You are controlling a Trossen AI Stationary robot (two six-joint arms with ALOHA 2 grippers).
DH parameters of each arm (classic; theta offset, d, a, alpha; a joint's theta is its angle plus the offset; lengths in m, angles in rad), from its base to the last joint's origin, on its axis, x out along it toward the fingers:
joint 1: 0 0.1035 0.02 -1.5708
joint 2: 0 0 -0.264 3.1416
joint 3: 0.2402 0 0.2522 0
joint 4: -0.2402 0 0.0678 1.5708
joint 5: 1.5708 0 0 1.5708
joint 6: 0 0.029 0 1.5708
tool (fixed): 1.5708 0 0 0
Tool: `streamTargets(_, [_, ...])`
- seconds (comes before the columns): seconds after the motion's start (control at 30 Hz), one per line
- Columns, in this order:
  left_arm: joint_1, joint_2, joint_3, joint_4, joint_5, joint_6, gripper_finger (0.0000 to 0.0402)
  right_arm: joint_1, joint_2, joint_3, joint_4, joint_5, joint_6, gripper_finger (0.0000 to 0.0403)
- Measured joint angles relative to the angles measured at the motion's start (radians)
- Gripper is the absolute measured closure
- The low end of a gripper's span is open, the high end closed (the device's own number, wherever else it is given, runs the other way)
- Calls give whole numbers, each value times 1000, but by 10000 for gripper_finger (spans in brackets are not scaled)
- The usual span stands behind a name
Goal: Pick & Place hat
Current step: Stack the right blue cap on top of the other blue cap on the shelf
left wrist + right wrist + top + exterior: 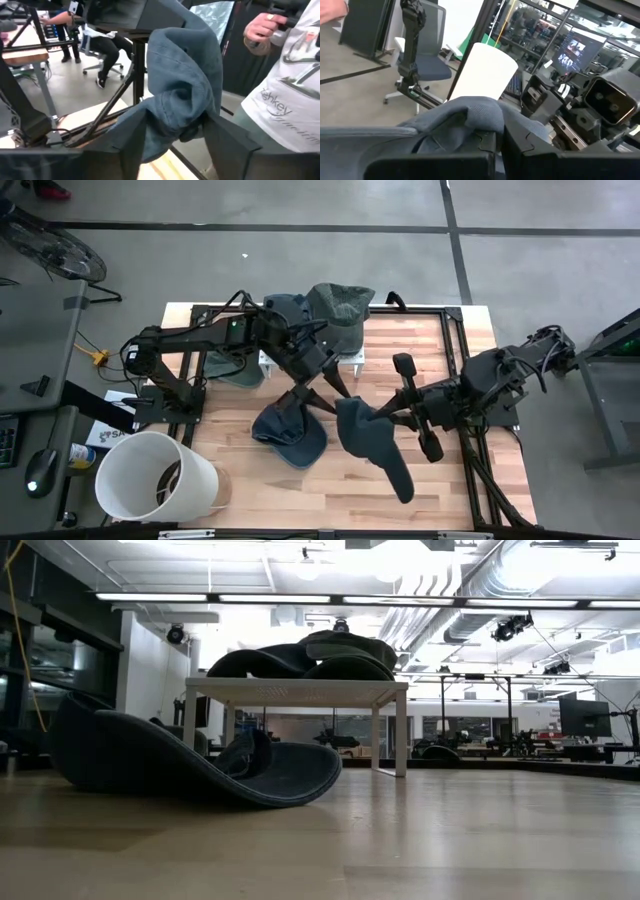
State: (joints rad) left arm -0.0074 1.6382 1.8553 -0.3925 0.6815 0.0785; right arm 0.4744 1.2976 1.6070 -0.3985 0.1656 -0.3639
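Observation:
A blue-grey cap hangs lifted over the middle of the table between both grippers. My left gripper is partly open around its far-left part and my right gripper is shut on its right part. The cap also shows in the left wrist view and in the right wrist view. A second blue cap lies on the table near the left gripper, seen resting on its brim in the low view. Several dark caps are piled on a small white stand at the far side. My left gripper has a bunched fold of the cap's cloth between its two fingers; several layers are crumpled there. The cap is lifted clear of the table. My right gripper pinches a fold of the cap's cloth between its two fingers, coming from the table's right side. The rest of the cap hangs from it toward the near edge, clear of the table.
A white bucket stands at the near left corner and shows in the right wrist view. A person in a white shirt stands beyond the table. Bare wood lies along the near edge.

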Motion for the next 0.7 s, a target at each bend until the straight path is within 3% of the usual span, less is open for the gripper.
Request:
streamTargets(0.2, [0, 0, 0, -2, 24, -30, 111, 0, -1, 0, 0, 0, -2, 403])
streamTargets(0.3, [0, 0, 0, 0, 48, -30, 84, 0, -4, 0, 1, 0, -3, 403])
streamTargets(0.5, [0, 0, 0, 5, 45, -26, 88, -2, -13, 0, 2, 0, -7, 403])
streamTargets(0.7, [-1, 0, 1, 45, 45, -25, 133, -10, -14, 0, 0, 20, -5, 403])
